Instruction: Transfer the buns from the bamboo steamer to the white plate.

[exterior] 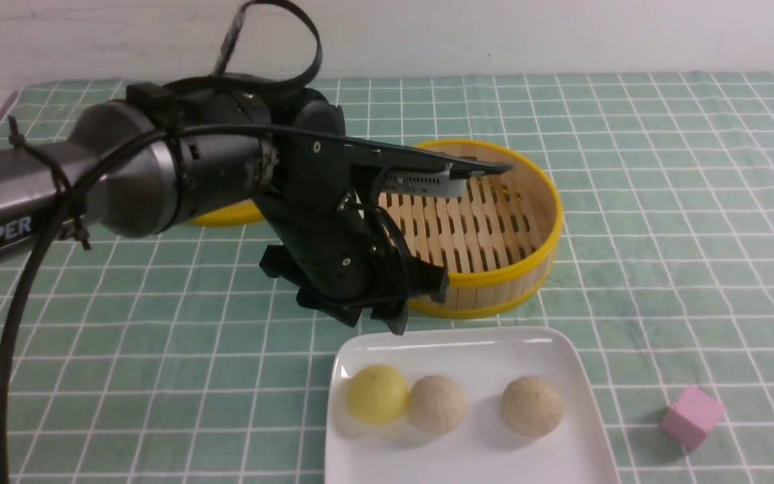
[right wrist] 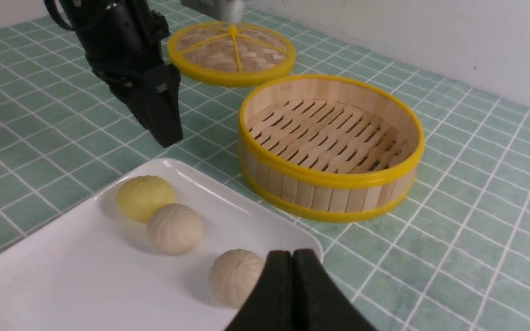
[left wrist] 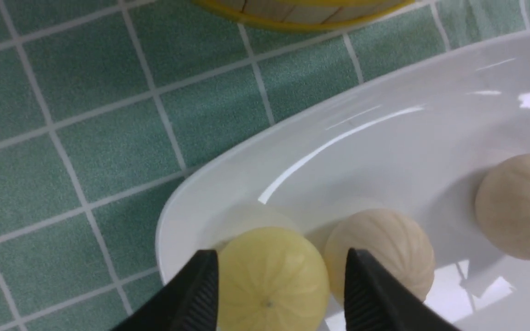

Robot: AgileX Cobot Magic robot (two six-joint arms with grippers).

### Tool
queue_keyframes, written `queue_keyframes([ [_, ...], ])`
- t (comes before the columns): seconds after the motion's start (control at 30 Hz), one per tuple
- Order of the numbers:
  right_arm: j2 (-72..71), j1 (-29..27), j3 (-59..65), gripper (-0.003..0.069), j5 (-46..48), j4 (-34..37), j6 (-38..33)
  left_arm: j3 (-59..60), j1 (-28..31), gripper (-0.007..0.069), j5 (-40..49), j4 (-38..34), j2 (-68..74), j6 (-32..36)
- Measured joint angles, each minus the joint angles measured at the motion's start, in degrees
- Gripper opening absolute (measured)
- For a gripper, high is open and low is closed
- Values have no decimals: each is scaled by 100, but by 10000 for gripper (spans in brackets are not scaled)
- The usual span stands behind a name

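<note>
The glossy white square plate (exterior: 467, 349) holds three round buns (exterior: 437, 403), one yellow, two beige; the yellow-rimmed bamboo steamer (exterior: 494, 286) lies bare. The left gripper (left wrist: 281, 253) gapes wide, empty; the right gripper (right wrist: 291, 257) is pinched together.

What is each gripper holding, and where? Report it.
Nothing is held. The left gripper is open, clear of the yellow bun; the right gripper is shut, empty.

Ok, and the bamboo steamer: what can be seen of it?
The bamboo steamer is a round, deep basket of light wooden slats with yellow rims top and bottom and a slatted floor with gaps. It stands upright, empty and uncovered on the green checked cloth, just behind the white plate, with a strip of cloth between them. Its woven lid lies on the cloth to its left. Nothing else touches it.
</note>
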Motion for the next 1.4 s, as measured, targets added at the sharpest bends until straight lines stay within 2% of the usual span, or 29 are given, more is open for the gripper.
queue_keyframes([
  [0.1,0,0,56,-15,416,624,-321,0,0,391,-77,0,0,0],
  [0.27,0,5,68,-14,174,793,-410,0,0,390,-131,0,0,0],
  [0.4,0,5,68,-11,-452,700,-392,0,0,377,-145,0,0,-5],
  [0.53,0,5,100,-10,-694,532,-306,0,0,365,-155,-6,0,-7],
  [0.83,5,5,503,-7,-1211,54,415,0,0,351,-179,-42,0,-15],
  [1.4,11,5,509,0,-1255,-11,415,0,0,348,-179,-59,0,-15],
])
